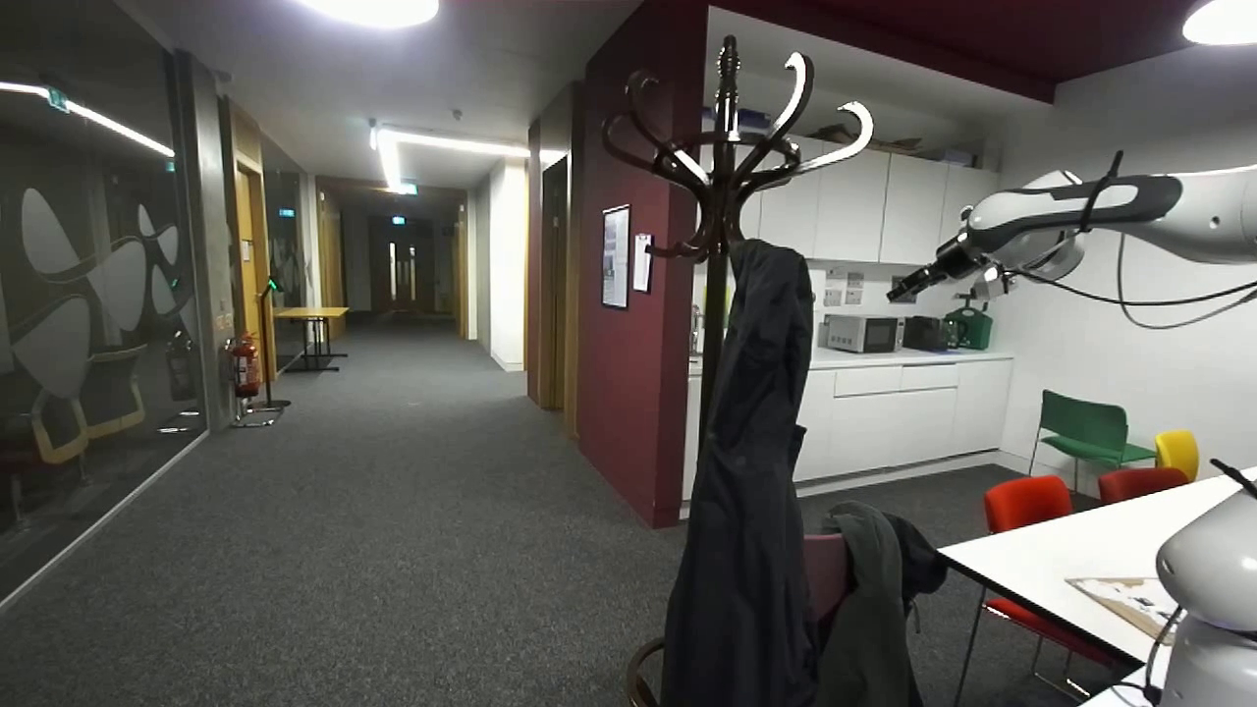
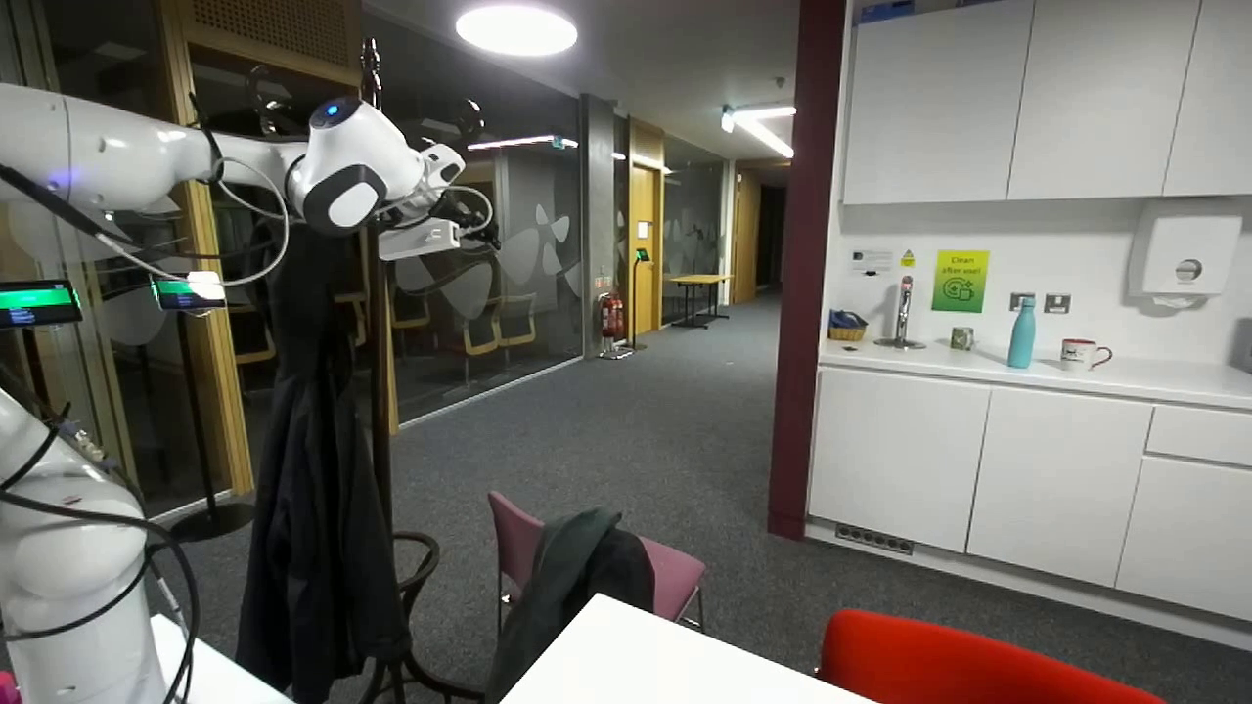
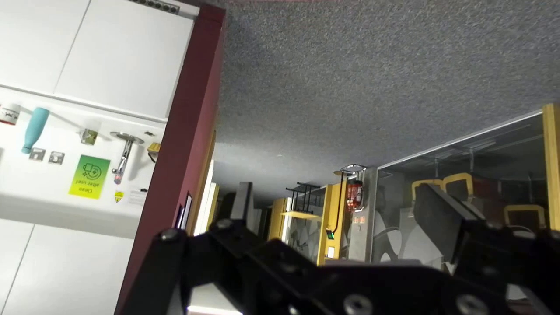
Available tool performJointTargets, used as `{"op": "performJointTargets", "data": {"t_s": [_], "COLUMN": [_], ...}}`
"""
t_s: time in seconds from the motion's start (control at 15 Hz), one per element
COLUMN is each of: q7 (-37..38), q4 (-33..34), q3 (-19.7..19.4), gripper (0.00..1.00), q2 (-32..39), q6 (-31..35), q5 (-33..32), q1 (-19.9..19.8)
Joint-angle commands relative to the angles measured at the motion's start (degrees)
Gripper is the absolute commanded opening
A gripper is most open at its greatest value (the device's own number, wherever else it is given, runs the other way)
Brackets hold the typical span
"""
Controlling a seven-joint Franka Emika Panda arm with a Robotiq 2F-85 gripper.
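Note:
My gripper [image 3: 334, 192] stands open in the wrist view, its two fingers wide apart with nothing held between them. That view shows the room upside down, and the corridor appears through the gap. High above floor level, the dark gripper [image 1: 899, 290] points away from the outstretched white arm [image 1: 1080, 206] in an exterior view. Seen from another side, the gripper [image 2: 489, 233] is partly hidden behind the wrist, and it touches nothing that I can make out. A dark coat stand [image 1: 724, 177] with a black coat [image 1: 751, 471] is among the nearer things; its distance is hard to judge.
A white table [image 2: 675, 660] stands low beside the arm, with a red chair [image 2: 959, 660] and a pink chair [image 2: 675, 577] draped with a jacket. Beyond are a kitchen counter [image 2: 978, 372] bearing a turquoise bottle [image 2: 1021, 334] and mug [image 2: 1079, 354], and a maroon wall [image 1: 628, 393].

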Motion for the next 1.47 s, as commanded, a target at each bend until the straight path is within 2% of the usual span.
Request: {"op": "performJointTargets", "data": {"t_s": [0.0, 0.13, 0.2, 0.33, 1.13, 1.4], "q7": [5.08, 8.33, 7.27, 8.49, 8.56, 11.44], "q4": [-3.87, -4.65, -2.77, -3.70, -4.04, -8.84], "q3": [-2.80, -3.49, -4.64, -5.10, -5.18, -2.74], "gripper": [1.00, 1.00, 1.00, 1.00, 1.00, 1.00], "q2": [-6.52, -7.88, -5.62, -6.86, -7.01, -8.42], "q6": [-5.10, -6.99, -5.42, -6.25, -6.28, -0.34], "q5": [-5.64, -8.84, -8.58, -9.77, -9.87, -11.59], "q1": [1.41, 0.79, 3.25, 3.13, 3.11, 2.98]}}
